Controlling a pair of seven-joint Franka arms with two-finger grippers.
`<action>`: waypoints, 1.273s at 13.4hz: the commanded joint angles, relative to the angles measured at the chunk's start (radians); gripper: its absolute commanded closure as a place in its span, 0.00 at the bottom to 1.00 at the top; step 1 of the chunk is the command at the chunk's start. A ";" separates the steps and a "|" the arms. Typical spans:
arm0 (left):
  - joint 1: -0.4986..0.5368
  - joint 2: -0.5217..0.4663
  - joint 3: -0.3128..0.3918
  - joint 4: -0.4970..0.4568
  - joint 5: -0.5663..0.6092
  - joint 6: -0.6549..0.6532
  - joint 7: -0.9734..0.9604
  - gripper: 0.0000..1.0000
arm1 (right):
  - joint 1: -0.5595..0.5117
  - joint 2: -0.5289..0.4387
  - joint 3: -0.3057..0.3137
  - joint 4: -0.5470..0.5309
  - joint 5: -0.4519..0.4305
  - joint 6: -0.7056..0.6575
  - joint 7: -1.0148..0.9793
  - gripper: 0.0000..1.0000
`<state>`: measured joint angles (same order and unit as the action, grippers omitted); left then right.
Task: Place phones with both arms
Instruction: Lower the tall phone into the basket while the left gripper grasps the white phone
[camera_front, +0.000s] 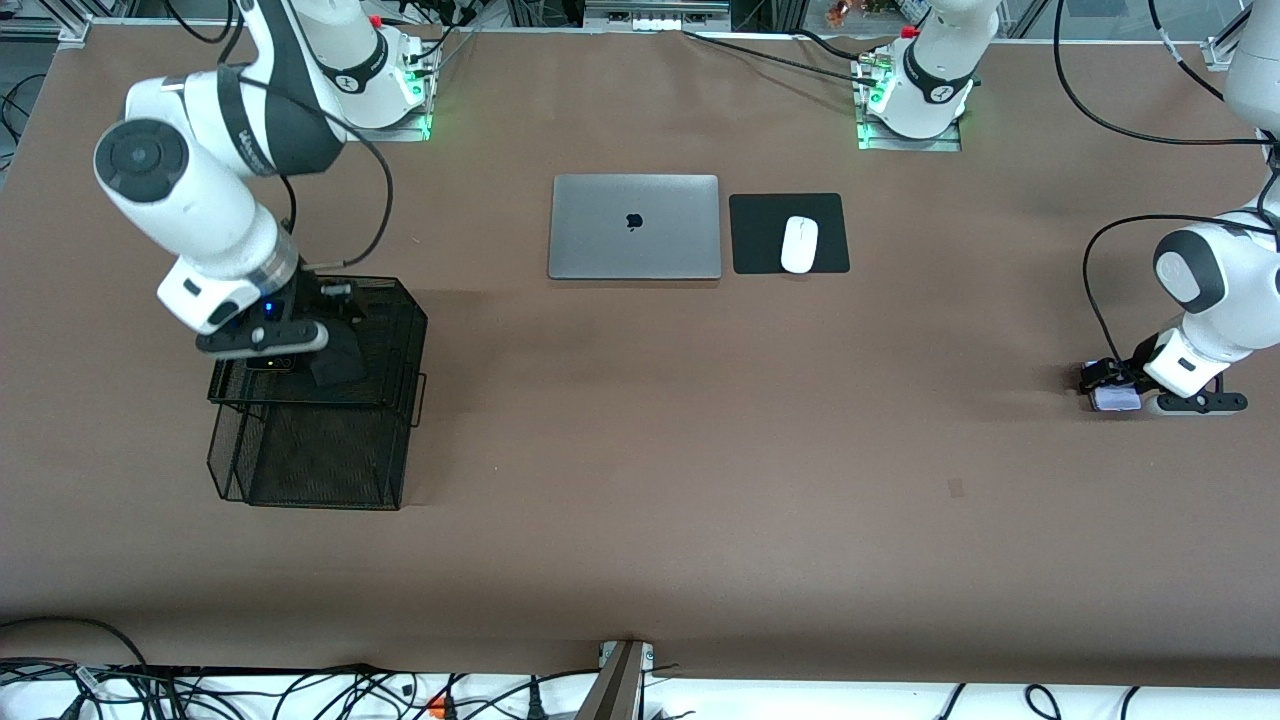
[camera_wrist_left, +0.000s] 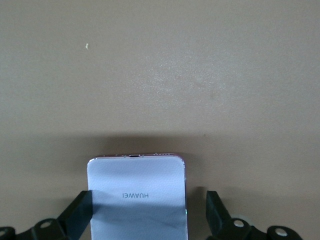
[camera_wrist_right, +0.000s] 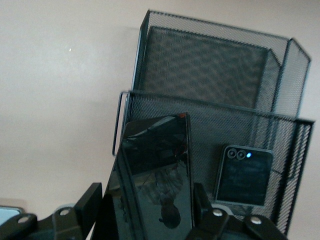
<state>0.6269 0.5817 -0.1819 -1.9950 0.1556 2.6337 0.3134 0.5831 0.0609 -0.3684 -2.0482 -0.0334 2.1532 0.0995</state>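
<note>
Phones, three, on a brown bench (camera_front: 640, 420).
We log the right pincer (camera_wrist_right: 145, 210) clamped on the long black phone (camera_wrist_right: 155, 185) over the mesh tray (camera_front: 330, 400), beside the small black phone (camera_wrist_right: 244, 175) lying in it; left pincer (camera_wrist_left: 147, 212) spread around the lilac-white phone (camera_wrist_left: 136, 197), at the left arm's end.

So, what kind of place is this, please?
Probably a robotics lab bench set up like an office desk: two robot arms bolted to a brown table, a closed grey laptop, a white mouse on its pad, and a black mesh tray.
</note>
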 joint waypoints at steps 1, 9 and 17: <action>0.014 -0.003 -0.008 -0.007 -0.005 0.017 0.038 0.00 | 0.008 -0.076 -0.024 -0.141 0.003 0.134 -0.015 0.99; 0.036 0.024 -0.008 -0.008 -0.005 0.055 0.062 0.00 | 0.008 -0.024 -0.092 -0.247 0.036 0.422 0.014 0.98; 0.031 0.020 -0.010 -0.001 -0.007 0.043 0.029 1.00 | 0.008 0.054 -0.090 -0.244 0.270 0.470 0.005 0.92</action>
<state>0.6529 0.6094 -0.1824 -1.9950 0.1556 2.6763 0.3442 0.5833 0.0723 -0.4557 -2.2969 0.1943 2.5812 0.1162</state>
